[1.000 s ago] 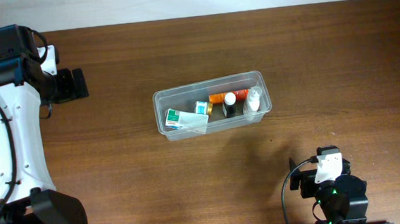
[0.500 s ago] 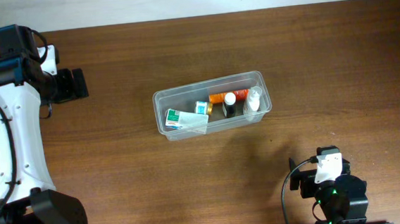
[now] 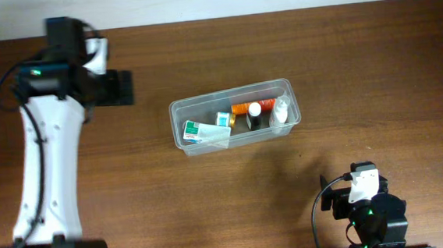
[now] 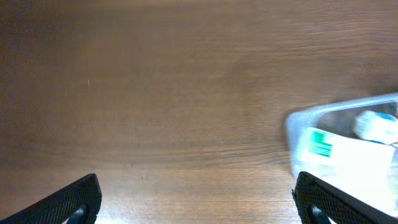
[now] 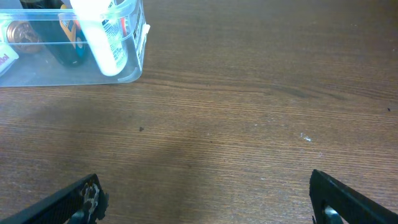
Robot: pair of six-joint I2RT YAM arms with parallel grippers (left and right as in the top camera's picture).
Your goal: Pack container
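Observation:
The clear plastic container (image 3: 180, 111) stands on the wooden table at the middle. Inside lie a white and green box (image 3: 195, 131), a small white and teal jar, an orange bottle (image 3: 242, 108), a dark bottle with a white cap (image 3: 254, 116) and a white bottle (image 3: 281, 112). My left gripper (image 3: 125, 88) is open and empty, to the left of the container; its wrist view shows the container's left end (image 4: 298, 124) and the green box (image 4: 320, 144). My right gripper (image 3: 335, 202) is open and empty near the front edge; its wrist view shows the container's right end (image 5: 134, 59) and the white bottle (image 5: 102, 40).
The brown wooden table (image 3: 358, 67) fills the overhead view, with a white wall strip along its far edge. The right arm's gripper and wrist sit at the front right.
My left arm has swung to the right, bringing its gripper from the far left to near the container's left end. The right arm and the container have not moved.

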